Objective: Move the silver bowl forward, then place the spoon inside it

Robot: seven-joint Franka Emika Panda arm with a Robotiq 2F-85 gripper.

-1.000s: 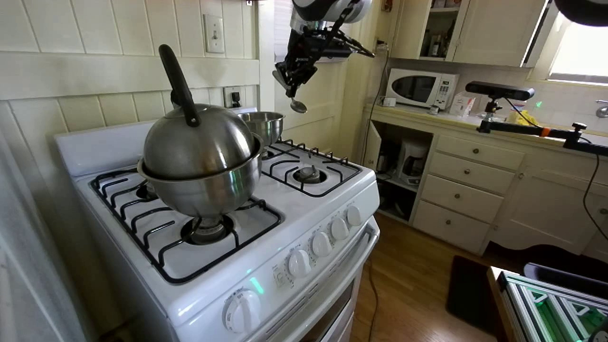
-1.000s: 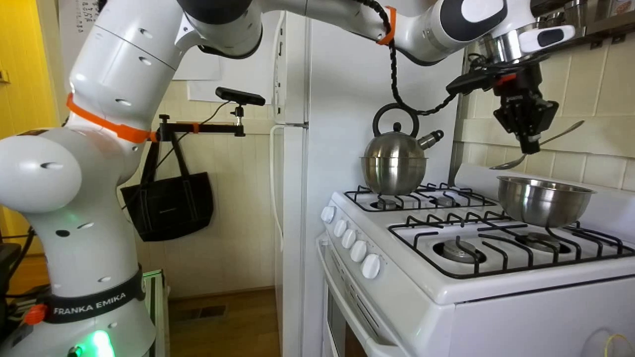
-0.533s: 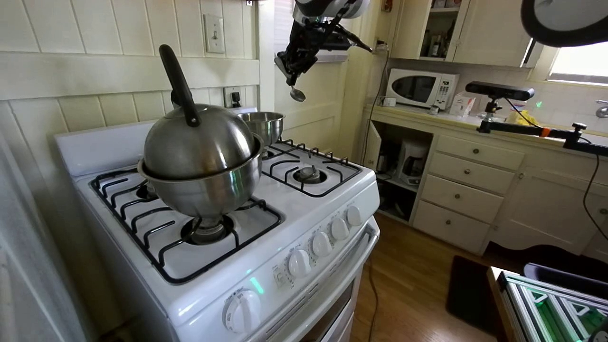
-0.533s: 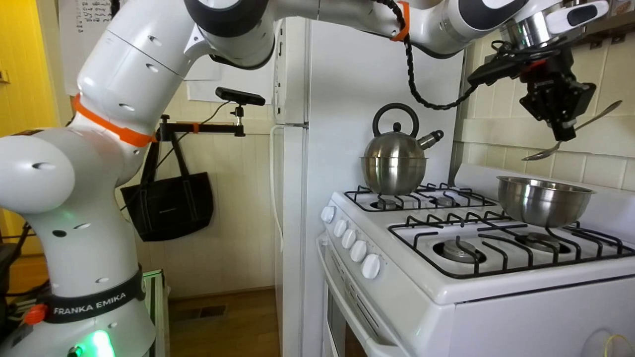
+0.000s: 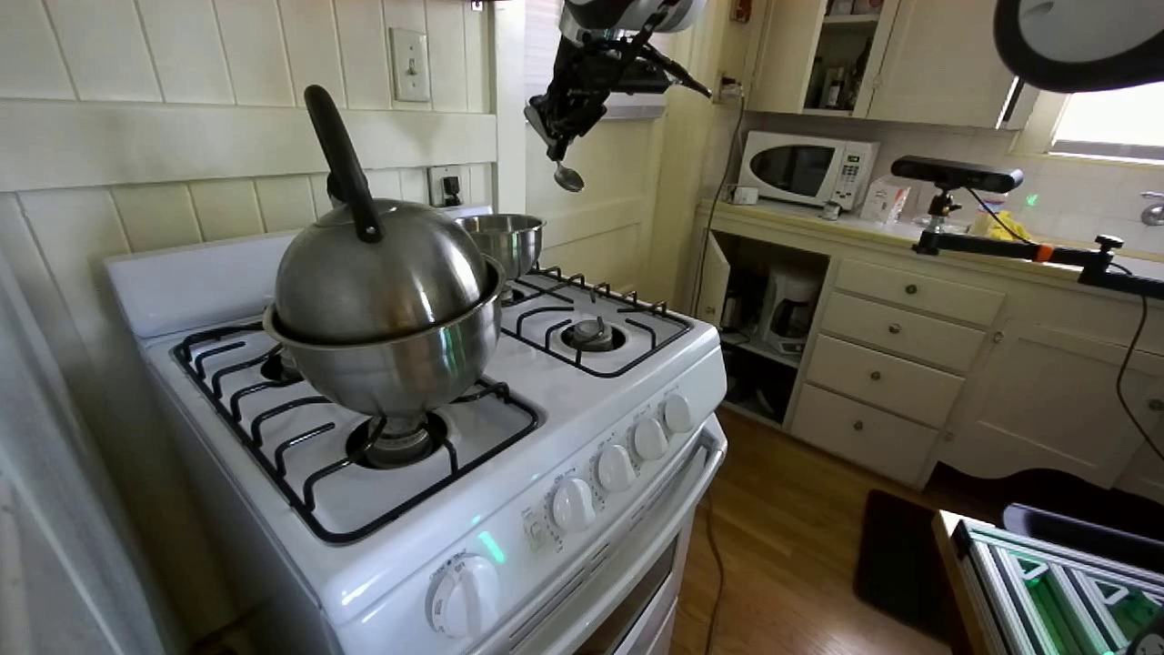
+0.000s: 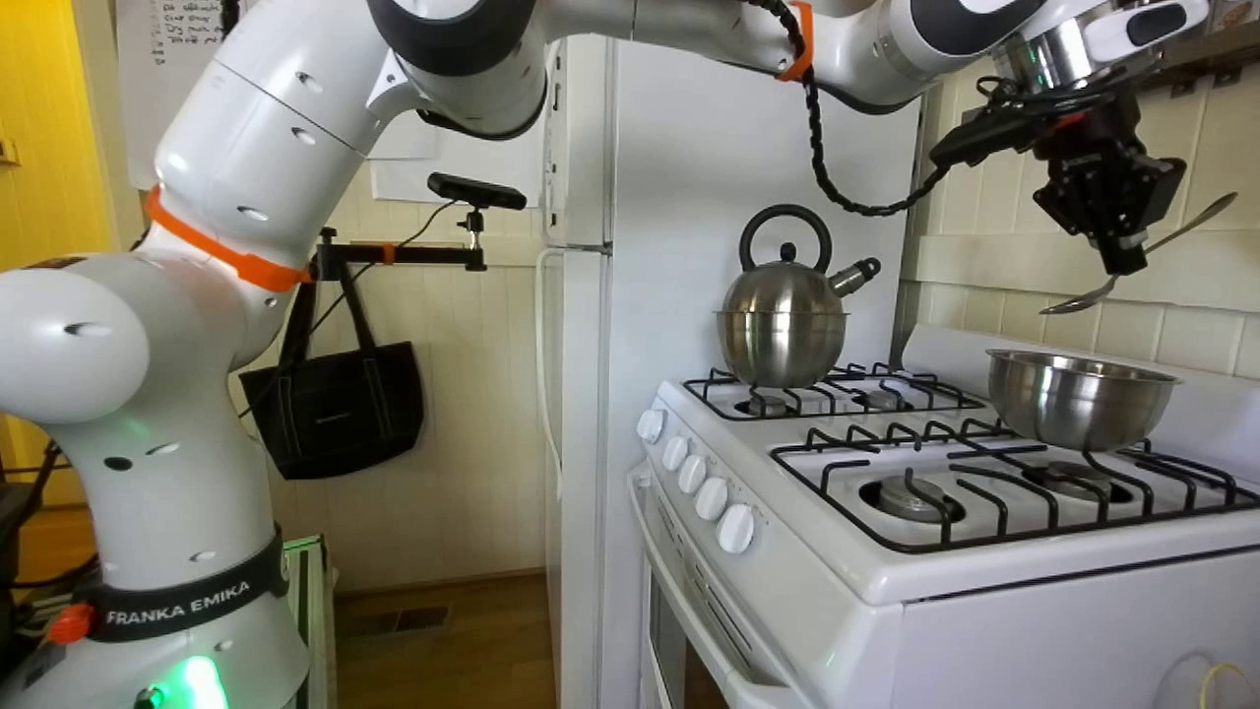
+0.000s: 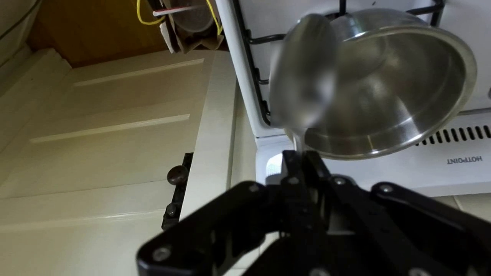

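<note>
Evidently, the end effector point(image 6: 1124, 264) grips the spoon point(image 7: 303, 73) partway along its handle, head slanting down to the left in an exterior view, probably so that this end enters first. Lower and apart, the silver bowl point(image 6: 1081, 404) sits on the near half of the stove point(image 6: 1034, 615), toward the right, mouth up, presumably to receive it; it looks shiny and round, its inside streaked with light. On the far half, a kettle point(image 6: 783, 286) rests in another steel bowl point(image 6: 781, 350).

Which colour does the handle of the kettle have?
The kettle handle is black; it shows best in an exterior view.
</note>
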